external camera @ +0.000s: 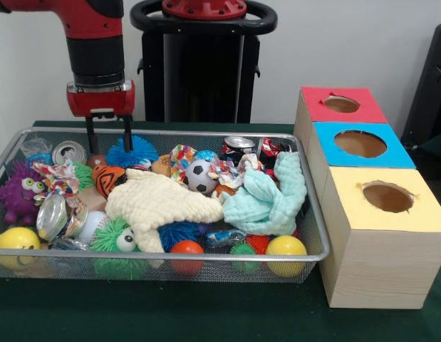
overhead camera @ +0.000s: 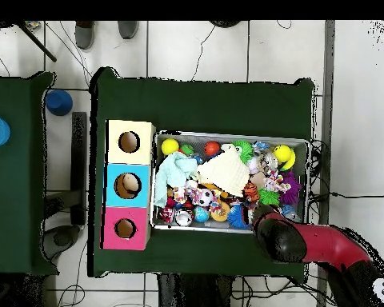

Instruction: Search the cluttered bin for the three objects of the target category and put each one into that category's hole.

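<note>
Toys and 2 cloths (external camera: 163, 203) crowd the wire bin (external camera: 206, 256) throughout; the 3 box holes (external camera: 360, 143) lie unobstructed.

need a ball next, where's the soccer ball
Front view: the soccer ball sits mid-bin toward the back, between the cream cloth and the mint cloth.

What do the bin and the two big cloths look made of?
Bin: silvery wire mesh, likely metal, since the toys show through its sides. Cream cloth: soft woven fabric, matte, crinkled texture. Mint cloth: similar crinkled fabric, bunched into folds.
</note>
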`<state>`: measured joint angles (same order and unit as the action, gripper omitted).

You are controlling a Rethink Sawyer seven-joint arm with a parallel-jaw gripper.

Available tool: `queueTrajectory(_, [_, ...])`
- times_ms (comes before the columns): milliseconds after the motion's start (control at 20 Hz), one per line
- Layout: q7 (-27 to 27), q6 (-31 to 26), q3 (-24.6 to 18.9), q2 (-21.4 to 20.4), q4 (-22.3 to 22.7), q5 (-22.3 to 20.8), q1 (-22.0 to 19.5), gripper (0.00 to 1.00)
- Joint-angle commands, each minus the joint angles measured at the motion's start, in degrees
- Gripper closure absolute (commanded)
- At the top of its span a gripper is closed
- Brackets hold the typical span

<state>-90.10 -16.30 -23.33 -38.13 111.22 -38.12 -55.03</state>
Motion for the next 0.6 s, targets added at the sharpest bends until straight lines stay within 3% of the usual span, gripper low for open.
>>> queueTrajectory(50, [1.0,-1.4,-3.0,0.5,-5.4,-1.3,0.1,0.0])
queueTrajectory(600, [-0.4,2.5,-1.5,4.7,-8.0,-3.5,1.1,0.0])
